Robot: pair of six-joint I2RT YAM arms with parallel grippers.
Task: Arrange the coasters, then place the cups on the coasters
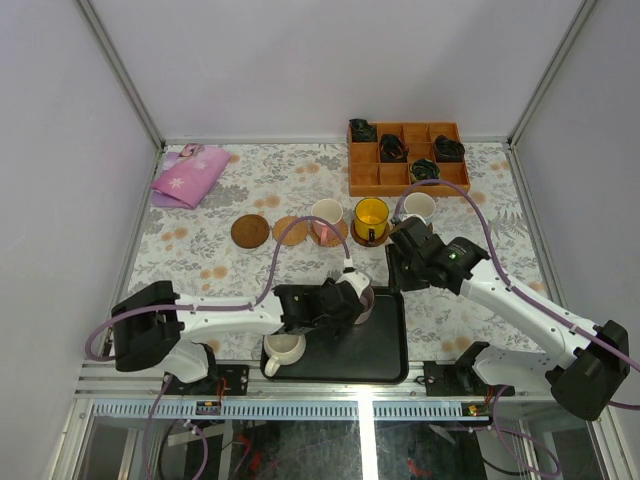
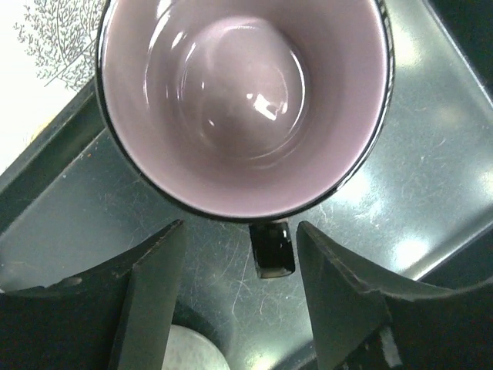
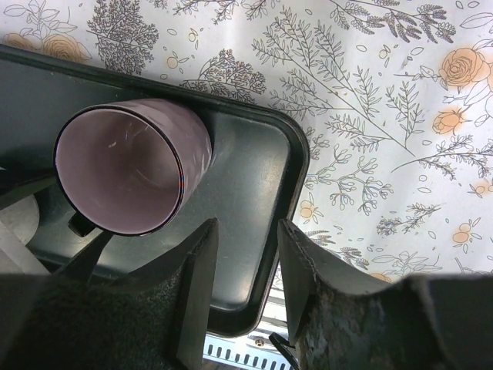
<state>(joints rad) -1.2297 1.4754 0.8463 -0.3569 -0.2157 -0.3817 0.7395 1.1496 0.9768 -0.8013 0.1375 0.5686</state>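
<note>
A mauve cup (image 2: 245, 100) stands upright on the black tray (image 2: 431, 177), its dark handle (image 2: 273, 248) pointing at my left gripper (image 2: 240, 231). The jaws are open, one on each side of the handle, with a gap on both sides. From above, the left gripper (image 1: 350, 288) is at the mauve cup (image 1: 366, 304). My right gripper (image 3: 246, 227) is open and holds nothing, hovering over the tray's right corner (image 3: 296, 166). A cream cup (image 1: 284, 348) sits at the tray's front left. Two bare coasters (image 1: 250, 231) (image 1: 291, 230) lie in a row with the pink cup (image 1: 326, 217) and yellow cup (image 1: 371, 216), which stand on coasters.
A pale cup (image 1: 419, 206) stands right of the yellow one; I cannot make out a coaster under it. An orange wooden compartment box (image 1: 406, 157) with black coiled items is at the back right. A pink cloth (image 1: 189, 176) lies at the back left.
</note>
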